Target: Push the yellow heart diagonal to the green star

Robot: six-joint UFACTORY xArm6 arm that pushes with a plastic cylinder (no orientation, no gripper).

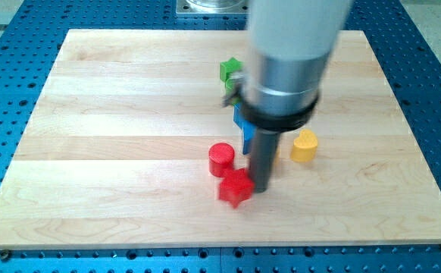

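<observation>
No pincer on this rig, just my tip [261,188], touching red block [236,188] at its right. Yellow heart [304,145] sits up-right of tip, apart; green star [230,70] well above, half hidden by arm. Judgement: swing round heart's far side w/o dragging red cylinder [221,159] or blue block [246,130], both left of heart on the surface [114,121].

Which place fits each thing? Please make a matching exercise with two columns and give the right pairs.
Things:
1. yellow heart
2. green star
3. red cylinder
4. my tip

Places:
A. partly hidden behind the arm, nearest the view's top
B. right of the rod, standing alone
C. beside the lowest red block, on its right
D. left of the rod, just above the lowest red block

Pairs: 1-B, 2-A, 3-D, 4-C
</observation>
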